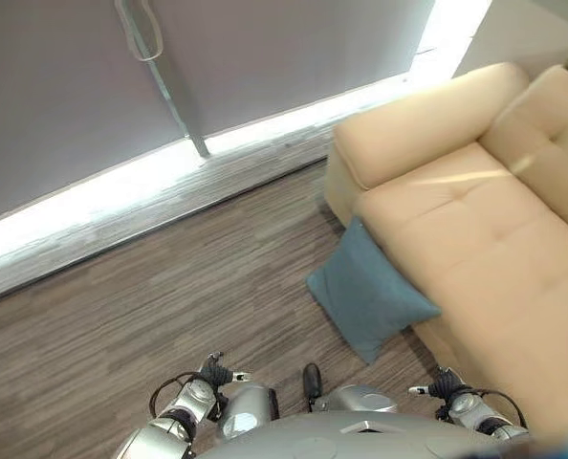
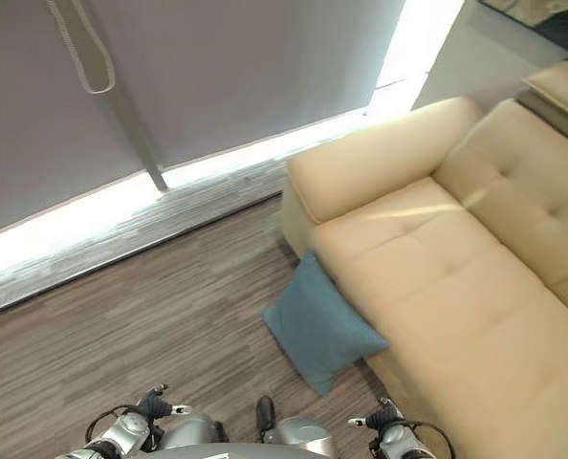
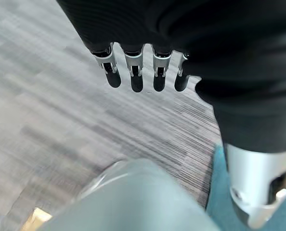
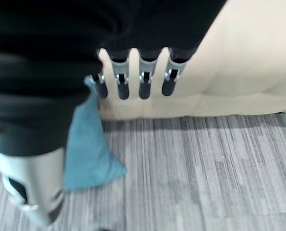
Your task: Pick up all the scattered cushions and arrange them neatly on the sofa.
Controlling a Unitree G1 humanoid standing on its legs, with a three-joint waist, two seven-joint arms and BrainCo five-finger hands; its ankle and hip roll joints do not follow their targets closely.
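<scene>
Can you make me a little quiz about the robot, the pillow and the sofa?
1. True or false: the blue cushion is lying on the sofa seat.
2. What is the cushion leaning against?
A. the grey wall
B. the front of the beige sofa
C. a table
3. Fill in: the left hand and the right hand are holding ____.

Key
1. False, it stands on the wooden floor.
2. B
3. Nothing; both hang open with straight fingers.
</scene>
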